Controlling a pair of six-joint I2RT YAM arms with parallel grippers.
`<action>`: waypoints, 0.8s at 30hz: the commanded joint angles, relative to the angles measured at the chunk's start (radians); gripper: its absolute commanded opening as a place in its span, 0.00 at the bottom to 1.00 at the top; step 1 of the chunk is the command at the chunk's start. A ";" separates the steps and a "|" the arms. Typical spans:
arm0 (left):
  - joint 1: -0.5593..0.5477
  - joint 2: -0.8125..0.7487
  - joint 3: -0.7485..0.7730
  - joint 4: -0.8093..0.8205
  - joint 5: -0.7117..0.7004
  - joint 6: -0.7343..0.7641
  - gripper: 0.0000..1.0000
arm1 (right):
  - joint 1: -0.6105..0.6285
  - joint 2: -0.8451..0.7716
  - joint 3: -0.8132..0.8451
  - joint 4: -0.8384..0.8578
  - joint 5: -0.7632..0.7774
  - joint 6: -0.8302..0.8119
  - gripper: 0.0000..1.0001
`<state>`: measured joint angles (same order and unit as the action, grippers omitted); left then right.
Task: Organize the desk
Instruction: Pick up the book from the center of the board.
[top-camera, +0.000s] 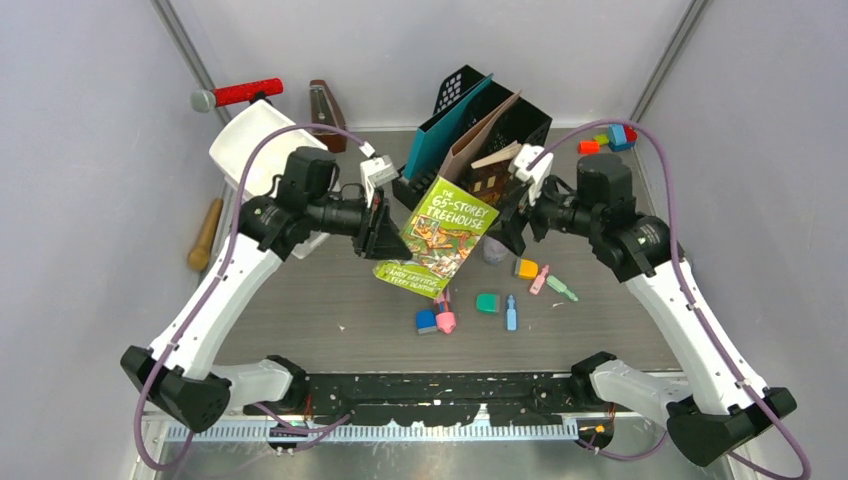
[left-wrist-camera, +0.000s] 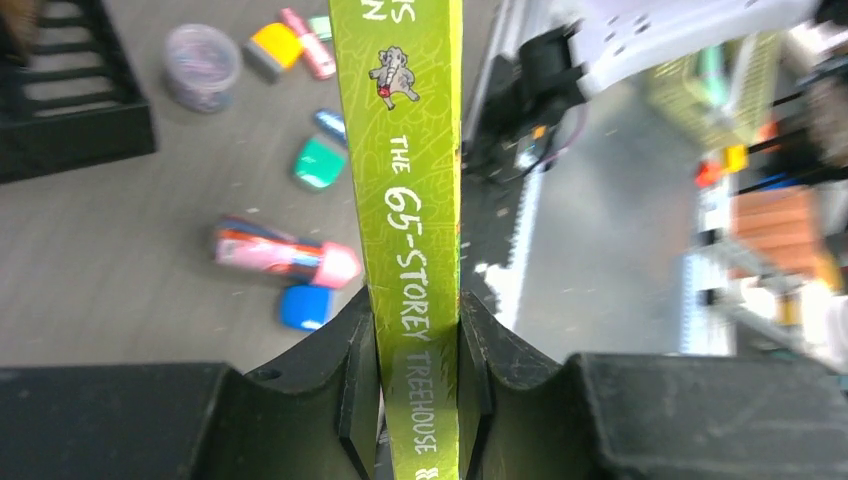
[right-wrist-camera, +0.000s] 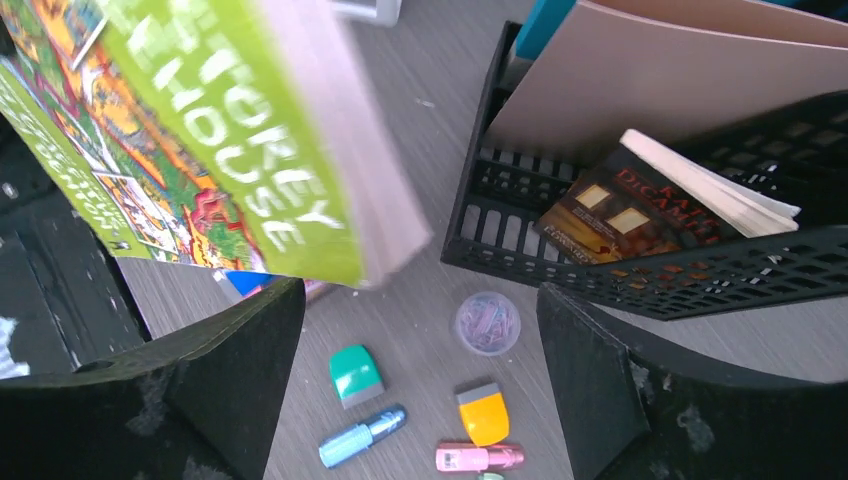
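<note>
Book (left-wrist-camera: 415, 200) in left pincer (left-wrist-camera: 417, 335), above desk (top-camera: 330, 310)

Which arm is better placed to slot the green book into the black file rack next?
Left. The left hand grips the green book by its spine, holding it up beside the black file rack. The right hand is open and empty.

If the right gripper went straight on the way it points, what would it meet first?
Likely the green book held by the left gripper, just ahead of the open fingers of the right gripper. Depth unclear, its corner might touch first.
</note>
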<state>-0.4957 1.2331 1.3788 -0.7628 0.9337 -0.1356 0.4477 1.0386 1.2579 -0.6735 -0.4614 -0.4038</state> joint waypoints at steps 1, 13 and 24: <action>-0.020 -0.057 0.032 -0.146 -0.147 0.418 0.00 | -0.078 0.000 0.075 0.071 -0.157 0.139 0.94; -0.163 -0.078 -0.067 -0.112 -0.516 0.710 0.00 | -0.088 0.036 0.030 -0.107 -0.492 -0.071 1.00; -0.195 -0.114 -0.187 -0.002 -0.428 0.785 0.00 | 0.067 0.109 -0.017 -0.172 -0.373 -0.246 1.00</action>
<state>-0.6865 1.1698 1.1854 -0.9062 0.4225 0.6075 0.4679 1.1439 1.2491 -0.8230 -0.8757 -0.5575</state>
